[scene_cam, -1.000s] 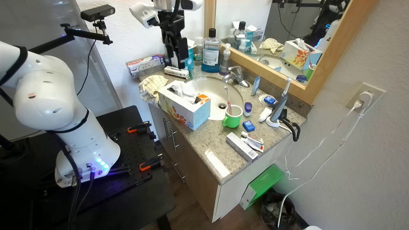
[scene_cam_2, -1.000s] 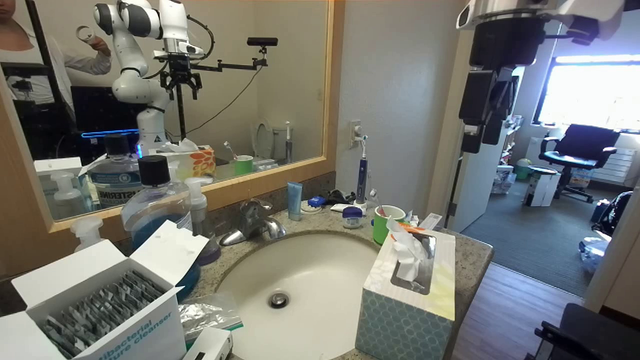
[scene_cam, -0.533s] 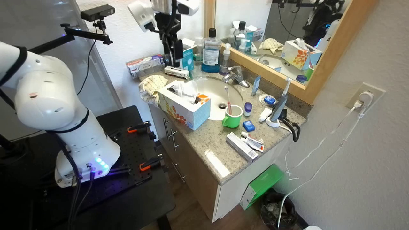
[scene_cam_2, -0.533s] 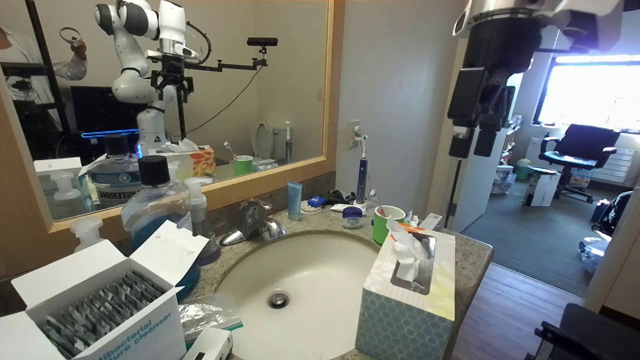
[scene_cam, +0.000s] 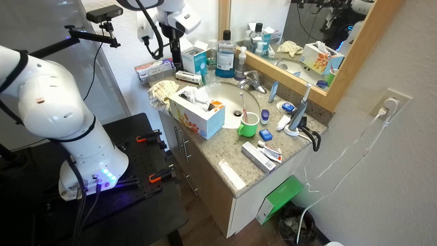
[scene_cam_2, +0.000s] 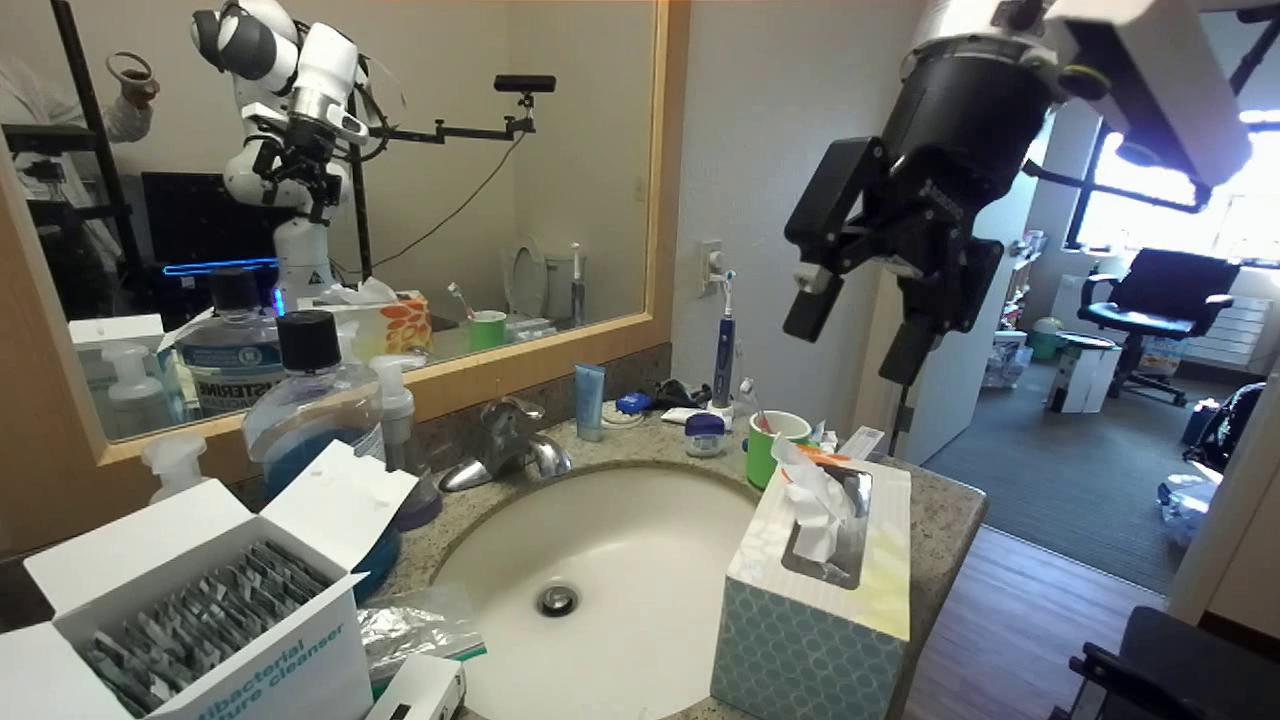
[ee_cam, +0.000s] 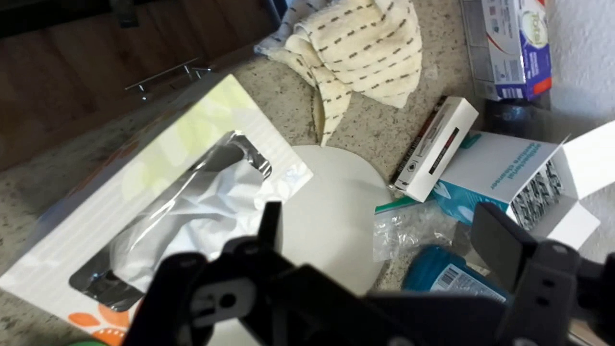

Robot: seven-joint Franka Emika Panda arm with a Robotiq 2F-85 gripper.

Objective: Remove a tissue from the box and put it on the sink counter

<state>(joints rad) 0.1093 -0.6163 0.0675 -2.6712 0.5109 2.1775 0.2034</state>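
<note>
Fingers (scene_cam_2: 912,345) spread wide, empty, crumpled tissue (scene_cam_2: 818,515) poking from the box (scene_cam_2: 810,640), box on the sink counter (scene_cam_2: 948,505)

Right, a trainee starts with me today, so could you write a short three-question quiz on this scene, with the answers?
1. Multiple choice: What colour is the cup that holds a toothbrush?
(a) red
(b) green
(c) black

2. True or false: The end effector is open.

3. Short answer: Where is the tissue?

Key
1: b.
2: True; the wrist view and an exterior view show its jaws standing apart.
3: Poking out of the top of the box, not yet laid on the counter.
</note>
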